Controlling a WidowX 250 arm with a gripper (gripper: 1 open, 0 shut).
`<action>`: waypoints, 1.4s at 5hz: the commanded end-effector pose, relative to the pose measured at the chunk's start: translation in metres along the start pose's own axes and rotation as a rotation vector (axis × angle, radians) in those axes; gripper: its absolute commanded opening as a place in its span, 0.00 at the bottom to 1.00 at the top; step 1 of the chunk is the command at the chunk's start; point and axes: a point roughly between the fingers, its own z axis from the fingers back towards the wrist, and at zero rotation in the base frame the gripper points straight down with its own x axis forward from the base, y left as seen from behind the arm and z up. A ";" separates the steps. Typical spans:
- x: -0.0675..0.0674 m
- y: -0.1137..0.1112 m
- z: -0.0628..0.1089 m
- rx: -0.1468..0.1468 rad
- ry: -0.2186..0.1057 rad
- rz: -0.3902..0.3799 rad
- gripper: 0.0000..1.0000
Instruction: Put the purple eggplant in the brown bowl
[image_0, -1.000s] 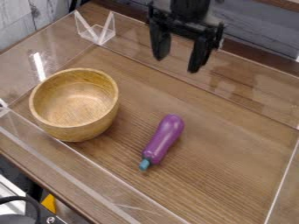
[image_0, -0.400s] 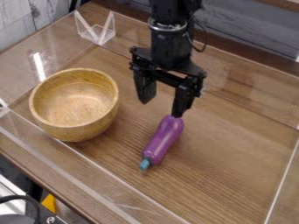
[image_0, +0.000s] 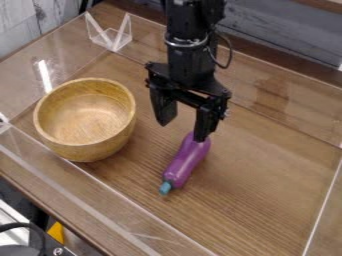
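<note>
A small glossy purple eggplant (image_0: 186, 162) with a teal stem cap lies on the wooden table right of centre, stem end toward the front. The round light-brown wooden bowl (image_0: 86, 119) stands to its left, empty. My gripper (image_0: 185, 121) hangs from the black arm just above the eggplant's far end. Its two dark fingers are spread wide and point down, with nothing between them. One fingertip (image_0: 205, 132) reaches close to the eggplant's upper tip; I cannot tell whether it touches.
Clear acrylic walls (image_0: 80, 215) ring the table, with a low transparent edge along the front and left. A clear folded stand (image_0: 110, 33) sits at the back left. Bare wood lies between the bowl and the eggplant.
The arm has come down and forward from the back of the table to just over the eggplant. The fingers stayed spread. Bowl and eggplant have not moved.
</note>
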 end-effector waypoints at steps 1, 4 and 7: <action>0.002 0.003 0.003 -0.006 -0.050 0.008 1.00; 0.000 0.004 -0.017 -0.028 -0.087 0.001 1.00; 0.003 0.004 -0.035 -0.049 -0.131 -0.005 1.00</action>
